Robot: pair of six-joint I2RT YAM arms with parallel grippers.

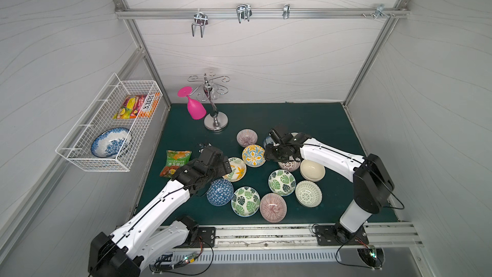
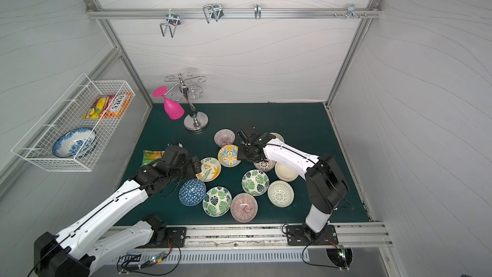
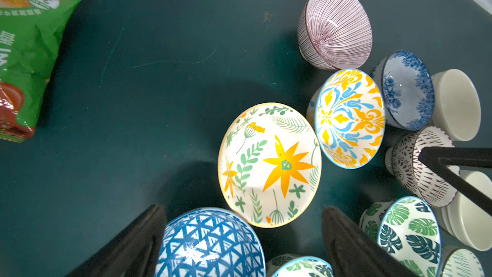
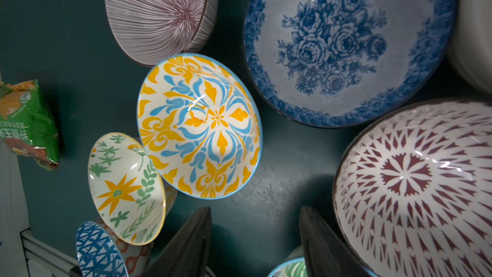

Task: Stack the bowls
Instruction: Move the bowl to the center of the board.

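**Bowls (image 1: 282, 182) on the tabletop (image 1: 319, 121).** The bowls stand upright in a loose cluster that runs from the middle toward the near edge, and several sit rim against rim.

**Handling, as judged.** They look like glazed ceramic: stiff, brittle, fairly heavy for their size and slick on the wall. A chip seems likely if one drops into another. The rim looks like the best hold, with one finger inside and one outside.

**Left arm.** It stretches forward from the near left corner with the wrist bent down. The left claw (image 3: 243, 207) hangs wide and empty above the neighbouring rims of the yellow-flower bowl (image 3: 269, 165) and the blue triangle bowl (image 3: 210, 243).

**Right arm.** The upper link stands upright at the near right corner, and the forearm reaches inward past the cream bowl (image 1: 312, 170). The right claw (image 4: 255, 209) points down with its jaws partly apart and only bare tabletop between them. It is flanked by the orange-and-blue bowl (image 4: 199, 126) and the maroon-patterned bowl (image 4: 415, 182).
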